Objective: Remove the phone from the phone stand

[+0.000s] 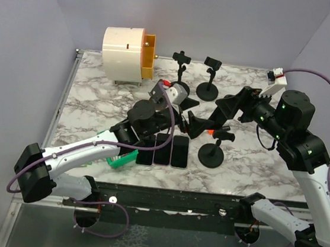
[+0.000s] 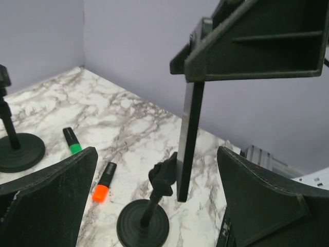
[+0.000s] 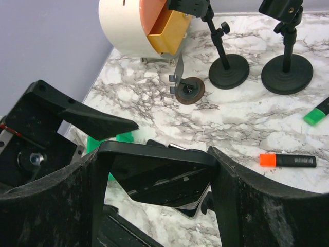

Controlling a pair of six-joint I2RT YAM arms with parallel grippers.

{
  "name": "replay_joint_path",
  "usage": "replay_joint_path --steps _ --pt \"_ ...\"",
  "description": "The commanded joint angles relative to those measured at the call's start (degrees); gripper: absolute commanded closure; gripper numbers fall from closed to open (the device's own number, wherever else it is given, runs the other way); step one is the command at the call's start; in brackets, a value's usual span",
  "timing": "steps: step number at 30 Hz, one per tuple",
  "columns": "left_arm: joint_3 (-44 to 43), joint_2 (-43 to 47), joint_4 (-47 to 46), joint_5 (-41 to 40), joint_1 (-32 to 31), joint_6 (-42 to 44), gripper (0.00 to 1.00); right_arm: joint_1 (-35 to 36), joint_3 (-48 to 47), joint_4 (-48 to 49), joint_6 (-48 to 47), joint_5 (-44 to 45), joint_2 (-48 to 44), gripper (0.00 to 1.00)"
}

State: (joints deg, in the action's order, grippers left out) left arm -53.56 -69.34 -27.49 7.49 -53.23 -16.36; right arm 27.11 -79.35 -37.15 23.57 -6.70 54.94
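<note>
The black phone (image 2: 189, 139) hangs upright and edge-on, held in the air, well clear of the black phone stand (image 2: 149, 211). My right gripper (image 3: 157, 170) is shut on the phone (image 3: 159, 167) across its width, holding it from the side. In the top view it (image 1: 216, 114) sits over the stand (image 1: 211, 154). My left gripper (image 2: 157, 177) is open, its fingers (image 2: 51, 200) spread wide on either side of the stand and phone, touching neither.
Three phones (image 1: 163, 149) lie flat side by side near the front. Two more stands (image 1: 181, 72) (image 1: 209, 81) are at the back, beside a white and orange drum (image 1: 128, 55). An orange marker (image 2: 104, 181) and a green marker (image 2: 72, 140) lie near the stand.
</note>
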Motion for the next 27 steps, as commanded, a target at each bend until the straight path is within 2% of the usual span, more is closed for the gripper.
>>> replay_joint_path --steps 1,5,15,22,27 --pt "-6.04 -3.68 9.89 -1.44 -2.9 4.44 0.01 0.13 -2.22 0.14 1.09 1.46 -0.1 1.0" --pt "-8.75 -5.93 11.7 -1.27 -3.95 4.69 0.05 0.18 -1.91 0.14 0.82 1.53 -0.18 1.0" --pt "-10.25 -8.06 12.46 1.75 -4.16 3.45 0.28 0.13 -1.35 0.19 0.22 1.39 -0.31 1.0" --pt "-10.35 -8.46 11.95 2.31 -4.12 2.91 0.58 0.13 -1.24 0.16 0.16 1.31 -0.4 1.0" --pt "-10.08 -8.29 11.43 2.54 -4.16 2.75 0.62 0.13 -1.11 0.15 0.03 1.34 -0.45 1.0"
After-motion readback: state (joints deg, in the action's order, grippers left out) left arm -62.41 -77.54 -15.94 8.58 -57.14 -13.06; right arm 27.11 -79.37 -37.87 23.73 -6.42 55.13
